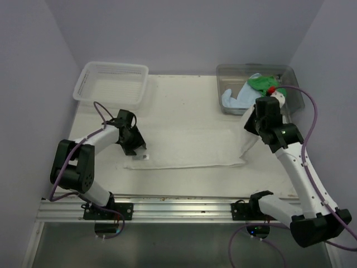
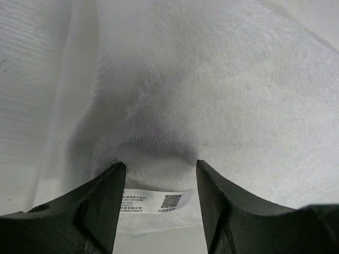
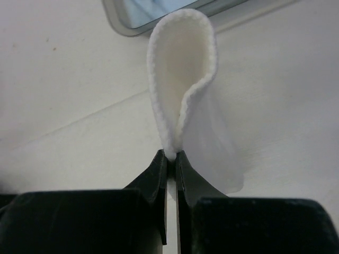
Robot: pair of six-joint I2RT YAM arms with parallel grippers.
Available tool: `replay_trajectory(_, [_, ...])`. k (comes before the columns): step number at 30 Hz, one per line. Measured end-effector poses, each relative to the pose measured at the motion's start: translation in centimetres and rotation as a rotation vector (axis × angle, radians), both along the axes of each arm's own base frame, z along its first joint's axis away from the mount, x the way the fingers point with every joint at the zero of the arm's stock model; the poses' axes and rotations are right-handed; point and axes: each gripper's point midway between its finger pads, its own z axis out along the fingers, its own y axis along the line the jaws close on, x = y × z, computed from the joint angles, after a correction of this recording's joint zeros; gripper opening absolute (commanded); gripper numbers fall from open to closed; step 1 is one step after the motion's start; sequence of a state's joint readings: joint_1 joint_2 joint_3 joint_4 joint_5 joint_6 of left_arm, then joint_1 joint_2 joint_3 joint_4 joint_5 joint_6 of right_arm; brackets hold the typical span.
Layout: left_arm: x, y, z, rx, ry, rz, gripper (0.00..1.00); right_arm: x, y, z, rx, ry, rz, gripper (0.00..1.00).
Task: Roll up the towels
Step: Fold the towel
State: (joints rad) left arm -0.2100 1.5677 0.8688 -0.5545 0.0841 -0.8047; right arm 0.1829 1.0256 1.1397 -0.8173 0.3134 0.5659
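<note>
The white towel [image 1: 189, 146] lay flat on the table [image 1: 184, 183], its right end pinched up in the closed right gripper [image 3: 170, 157]; the left gripper [image 2: 160, 168], jaws open over the left edge, would best pin it for an even roll.

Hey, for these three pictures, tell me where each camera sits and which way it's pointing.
Top external: above and behind the arms, looking down on the table; both arms and bases show.
Left wrist: on the left arm, aimed down at the white towel and its label; the open left gripper shows.
Right wrist: on the right arm, facing the clear tub; the right gripper pinches a raised towel corner.
Shared: all three see the white towel.
</note>
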Motion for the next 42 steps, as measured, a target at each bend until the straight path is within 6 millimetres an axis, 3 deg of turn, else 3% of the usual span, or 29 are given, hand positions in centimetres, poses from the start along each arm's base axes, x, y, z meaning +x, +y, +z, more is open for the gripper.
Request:
replay_trajectory(5, [0.1,-0.8,0.0,-0.006,-0.007,-0.016,0.59,1.2,8.5,0.5,0.027,0.006,0.200,0.00])
replay_trajectory(13, [0.1,-0.8,0.0,-0.007,-0.010,-0.016,0.59,1.7,23.3,-1.9,0.031,0.063,0.488,0.00])
replay_trajectory(17, [0.2,-0.5,0.6,0.006,-0.032,-0.025,0.61,2.1,28.1,-3.2,0.039,0.081,0.565,0.00])
replay_trajectory(22, [1.6,0.5,4.3,0.010,-0.138,-0.034,0.61,2.4,28.7,-4.1,0.038,0.097,0.573,0.00])
replay_trajectory(25, [3.2,2.5,6.8,0.009,-0.220,0.010,0.61,2.5,28.8,-4.0,0.044,0.093,0.574,0.00])
replay_trajectory(27, [3.7,3.9,7.4,0.018,-0.241,0.044,0.59,2.5,28.9,-3.9,0.047,0.092,0.576,0.00])
replay_trajectory(33, [3.3,6.2,6.0,0.056,-0.199,0.089,0.49,2.5,29.7,-3.8,0.063,0.098,0.600,0.00])
replay_trajectory(37, [2.1,6.8,4.2,0.086,-0.145,0.103,0.36,2.4,30.7,-4.3,0.061,0.112,0.621,0.00])
replay_trajectory(42, [0.8,7.4,1.5,0.119,-0.067,0.110,0.34,2.1,32.5,-5.1,0.059,0.131,0.660,0.00])
